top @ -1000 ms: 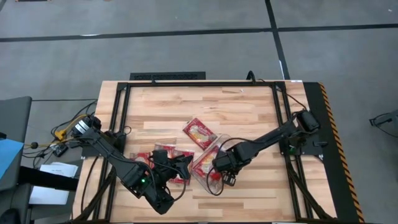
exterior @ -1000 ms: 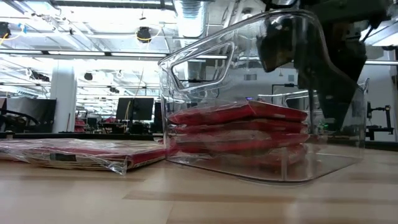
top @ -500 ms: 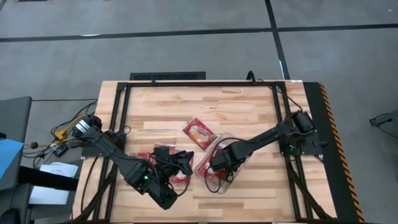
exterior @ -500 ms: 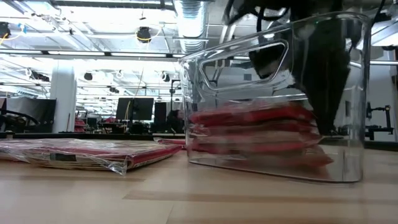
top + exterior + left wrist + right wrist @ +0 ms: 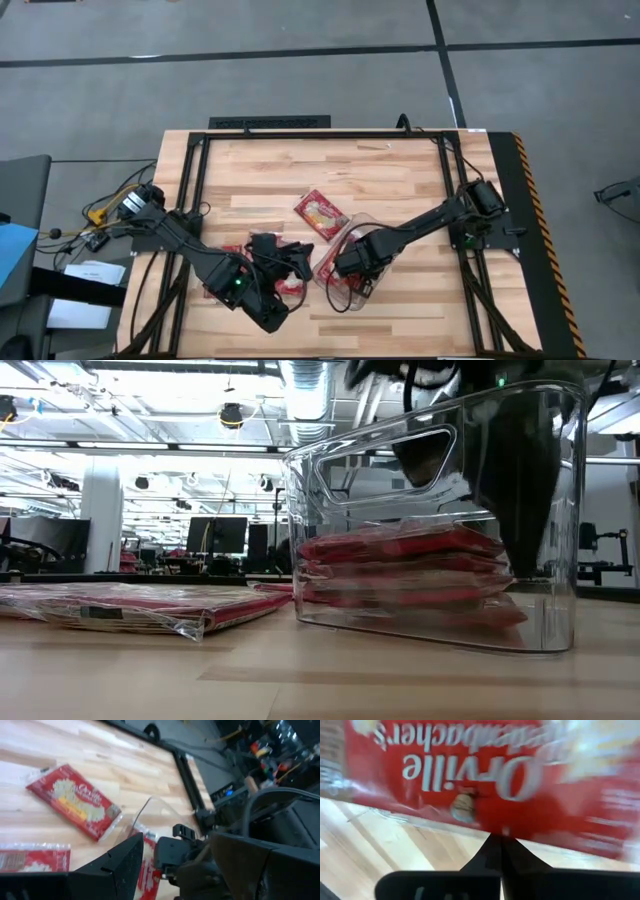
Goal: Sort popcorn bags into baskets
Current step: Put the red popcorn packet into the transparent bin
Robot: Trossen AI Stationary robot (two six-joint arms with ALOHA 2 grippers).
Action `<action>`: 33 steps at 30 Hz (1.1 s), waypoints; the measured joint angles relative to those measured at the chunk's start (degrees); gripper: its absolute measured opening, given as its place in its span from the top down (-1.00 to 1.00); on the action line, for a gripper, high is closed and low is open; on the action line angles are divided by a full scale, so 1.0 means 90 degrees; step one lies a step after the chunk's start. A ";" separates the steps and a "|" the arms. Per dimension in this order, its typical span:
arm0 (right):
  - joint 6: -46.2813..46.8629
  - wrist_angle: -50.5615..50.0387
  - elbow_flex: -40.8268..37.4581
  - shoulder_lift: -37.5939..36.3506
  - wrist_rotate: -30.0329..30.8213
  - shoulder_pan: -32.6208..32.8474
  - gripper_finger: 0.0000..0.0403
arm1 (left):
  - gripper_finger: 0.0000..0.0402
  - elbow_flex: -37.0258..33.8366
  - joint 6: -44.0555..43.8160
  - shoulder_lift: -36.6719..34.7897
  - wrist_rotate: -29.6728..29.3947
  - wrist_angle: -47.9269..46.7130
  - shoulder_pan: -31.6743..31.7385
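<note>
Popcorn bags sit stacked flat inside the clear tub (image 5: 440, 560), three or four red layers showing through its wall in the low view. The right gripper (image 5: 345, 262) reaches down into that tub, its fingers pressed together into one dark wedge with nothing between them; directly under its tip lies the top bag of the stack (image 5: 485, 775), red with white lettering, filling the upper half of the wrist view. Whether the tip touches the bag cannot be told. In the low view the dark arm passes behind the tub's handle cut-out and down along its far side.

The left gripper (image 5: 292, 258) hovers just beside the tub, on the side away from the right arm, with its jaws partly apart and empty. Beneath and around it lie loose bags (image 5: 262, 250) flat on the wooden table (image 5: 400, 170). One more bag (image 5: 320, 212) lies alone beyond both grippers, toward the table's middle, near the tub's corner but apart from it. The left wrist view shows this lone bag (image 5: 75, 802) and, nearer, another packet (image 5: 30, 860) at the frame's edge.
</note>
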 joint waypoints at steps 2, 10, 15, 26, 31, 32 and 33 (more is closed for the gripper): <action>0.0007 0.0031 -0.0029 0.0122 -0.0082 0.0046 0.93 | -0.09 0.0000 0.0073 0.0000 0.0231 -0.0001 0.0028; -0.0065 0.0375 -0.0007 0.0482 -0.0131 0.0181 0.97 | -0.09 0.0000 0.0247 0.0010 0.1491 -0.0185 -0.0012; 0.0142 0.0581 -0.0007 0.0470 0.0310 0.0129 0.90 | -0.09 0.0000 -0.0160 0.0441 0.2021 -0.0223 -0.0130; 0.0123 0.0795 -0.0012 0.0274 0.0810 0.0053 0.93 | -0.09 -0.0005 -0.1296 0.1848 0.2357 0.0625 -0.0175; 0.0101 0.0907 -0.0012 0.0246 0.0885 0.0053 0.87 | -0.09 -0.0007 -0.0981 0.1892 0.2115 0.1141 -0.0147; 0.0089 0.0928 -0.0012 0.0246 0.0895 0.0053 0.87 | -0.09 -0.0007 -0.0866 0.1892 0.2099 0.1248 -0.0125; 0.0054 0.0940 -0.0013 0.0246 0.0896 0.0053 0.88 | -0.09 -0.0007 -0.0780 0.1892 0.2064 0.1386 -0.0110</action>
